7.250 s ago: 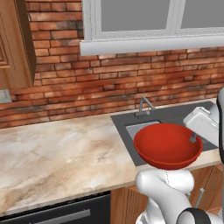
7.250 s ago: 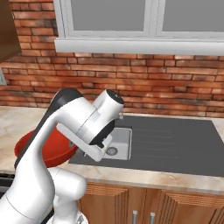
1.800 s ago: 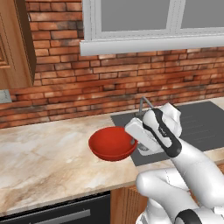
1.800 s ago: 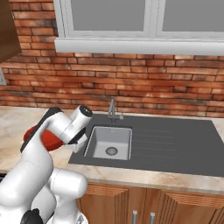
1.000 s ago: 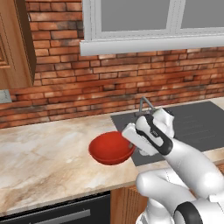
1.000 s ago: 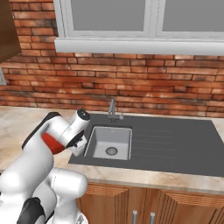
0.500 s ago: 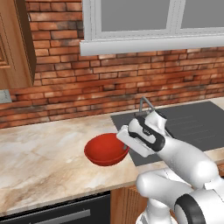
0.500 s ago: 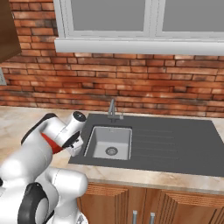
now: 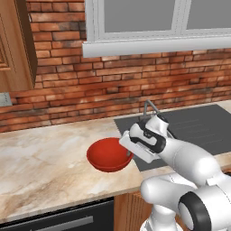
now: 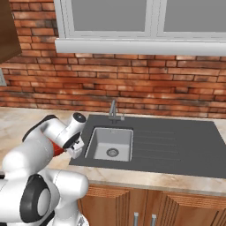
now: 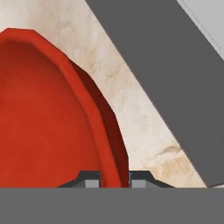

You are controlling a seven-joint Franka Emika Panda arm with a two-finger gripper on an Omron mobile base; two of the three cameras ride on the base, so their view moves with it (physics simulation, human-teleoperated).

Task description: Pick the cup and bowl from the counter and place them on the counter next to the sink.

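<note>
The red bowl point(image 9: 108, 154) is low over the beige counter point(image 9: 40, 162), just left of the dark grey sink point(image 10: 110, 143); I cannot tell whether it touches the stone. My gripper point(image 9: 129, 150) is shut on the bowl's right rim. In the hand view the bowl point(image 11: 43, 122) fills the left side, and its rim runs down between my two fingertips point(image 11: 89, 180), with my gripper point(image 11: 114, 179) pinching it. From the right, the bowl point(image 10: 58, 150) peeks out red behind my forearm. The green cup is out of view.
The sink's grey surround and drainboard point(image 9: 198, 128) stretch to the right, with the slim faucet point(image 10: 113, 109) at the back. A brick wall and window sill run behind. A wooden cabinet point(image 9: 16, 45) hangs at the upper left. Bare counter point(image 9: 36, 149) lies to the left.
The arm has carried the bowl leftward and down, from above the sink to low over the counter beside it. The gripper has stayed shut on the rim.
</note>
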